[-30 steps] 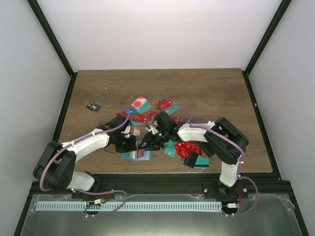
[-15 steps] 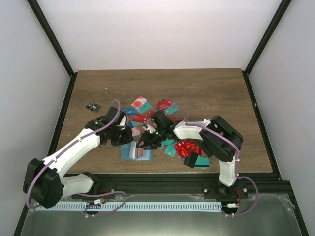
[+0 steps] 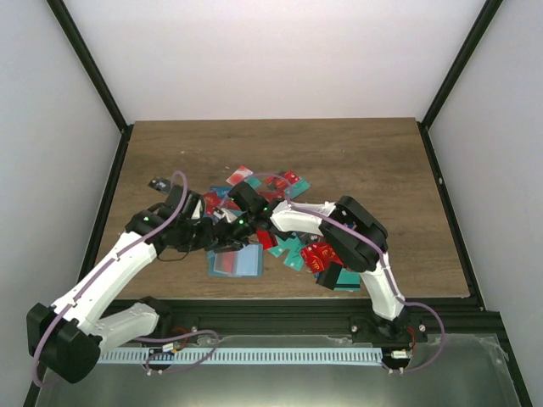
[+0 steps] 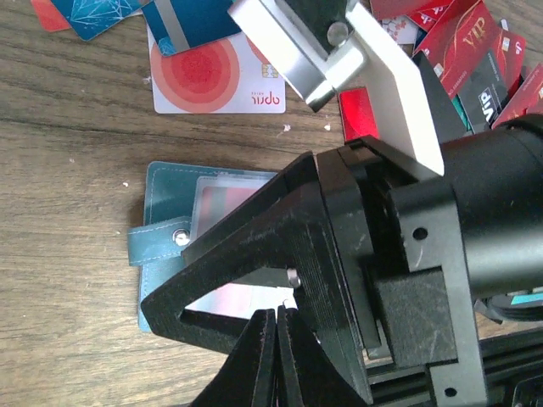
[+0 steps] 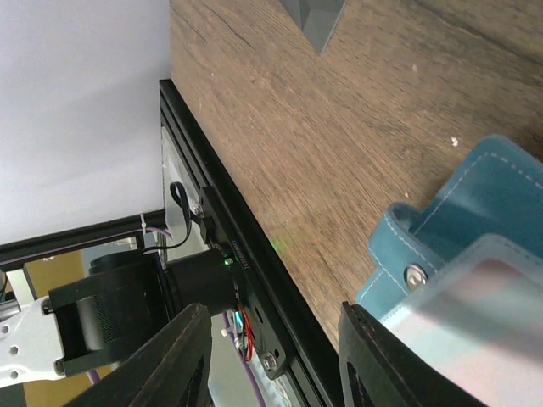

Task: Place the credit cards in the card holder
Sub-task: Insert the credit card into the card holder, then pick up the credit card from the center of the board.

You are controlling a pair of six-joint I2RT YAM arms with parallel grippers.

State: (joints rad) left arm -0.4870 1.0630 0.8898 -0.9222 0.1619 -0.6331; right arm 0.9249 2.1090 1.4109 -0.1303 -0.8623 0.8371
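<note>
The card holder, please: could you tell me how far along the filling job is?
Done: the card holder lies open on the table, with something pinkish behind its clear pocket, possibly one card. In hand: nothing visible; the left claw is shut and empty, the right claw open near the holder. Left: most credit cards lie scattered, including the white card with a red circle.

Card holder (image 3: 235,263) — before the credit cards (image 3: 320,253).
</note>
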